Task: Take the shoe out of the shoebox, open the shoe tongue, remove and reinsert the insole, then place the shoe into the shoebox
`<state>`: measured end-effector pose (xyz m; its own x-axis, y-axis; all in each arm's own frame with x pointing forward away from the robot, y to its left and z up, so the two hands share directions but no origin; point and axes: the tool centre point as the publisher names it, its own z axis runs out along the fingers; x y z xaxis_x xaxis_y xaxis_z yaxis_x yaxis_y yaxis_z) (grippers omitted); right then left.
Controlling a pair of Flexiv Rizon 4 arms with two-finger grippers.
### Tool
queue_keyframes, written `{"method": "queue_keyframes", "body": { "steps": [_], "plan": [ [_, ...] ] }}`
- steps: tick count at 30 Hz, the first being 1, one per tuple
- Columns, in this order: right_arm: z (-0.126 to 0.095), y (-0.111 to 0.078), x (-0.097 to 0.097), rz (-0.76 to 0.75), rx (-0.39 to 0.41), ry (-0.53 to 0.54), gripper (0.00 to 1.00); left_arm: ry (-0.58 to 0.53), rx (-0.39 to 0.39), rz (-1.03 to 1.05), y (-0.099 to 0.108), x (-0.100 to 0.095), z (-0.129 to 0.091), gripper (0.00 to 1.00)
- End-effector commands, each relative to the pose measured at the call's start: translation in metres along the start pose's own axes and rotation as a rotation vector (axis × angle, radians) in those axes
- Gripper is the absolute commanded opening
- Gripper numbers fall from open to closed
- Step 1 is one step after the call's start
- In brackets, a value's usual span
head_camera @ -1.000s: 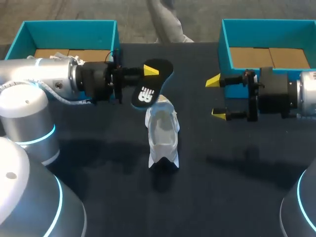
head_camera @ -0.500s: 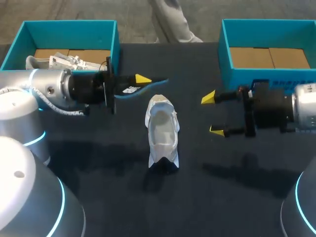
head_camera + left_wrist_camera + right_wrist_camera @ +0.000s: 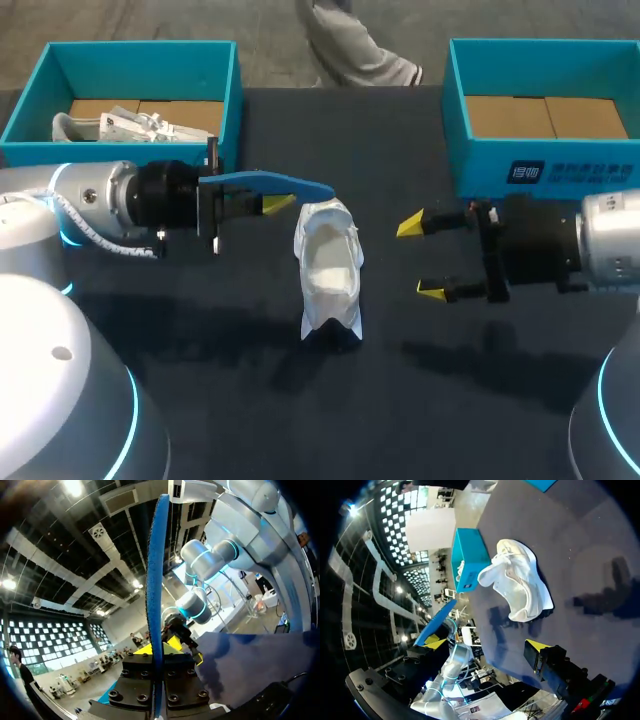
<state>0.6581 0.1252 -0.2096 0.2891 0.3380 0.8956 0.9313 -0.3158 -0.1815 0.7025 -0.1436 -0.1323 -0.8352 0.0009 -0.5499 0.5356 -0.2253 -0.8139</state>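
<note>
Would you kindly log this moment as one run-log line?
left gripper shut on insole | right gripper open | shoe on table, insole out

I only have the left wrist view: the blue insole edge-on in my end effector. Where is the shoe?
Observer: The white shoe stands in the middle of the table, opening upward; the insole's free end points toward its far end.
Operator: Is the right arm in the way?
Observer: No. The right end effector is open, holding nothing, apart from the shoe.
Operator: Anything in the boxes?
Observer: The left shoebox holds a white item, seemingly a second shoe.
</note>
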Motion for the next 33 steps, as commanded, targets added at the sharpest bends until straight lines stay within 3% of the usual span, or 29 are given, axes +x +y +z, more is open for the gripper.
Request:
{"method": "queue_keyframes", "body": {
  "steps": [1,10,20,33],
  "plan": [
    [0.009,-0.006,-0.006,0.004,-0.013,0.008,1.00,-0.001,0.006,-0.030,0.003,0.007,-0.002,0.00],
    [0.018,-0.011,-0.020,0.021,-0.018,0.009,1.00,-0.007,0.007,-0.094,0.004,0.028,-0.005,0.00],
    [0.031,-0.009,-0.041,0.049,-0.015,-0.018,1.00,-0.051,0.067,-0.147,0.015,0.051,-0.002,0.00],
    [0.038,-0.012,-0.041,0.055,0.000,-0.024,1.00,-0.074,0.056,-0.145,0.012,0.065,-0.003,0.00]
  ]
}}
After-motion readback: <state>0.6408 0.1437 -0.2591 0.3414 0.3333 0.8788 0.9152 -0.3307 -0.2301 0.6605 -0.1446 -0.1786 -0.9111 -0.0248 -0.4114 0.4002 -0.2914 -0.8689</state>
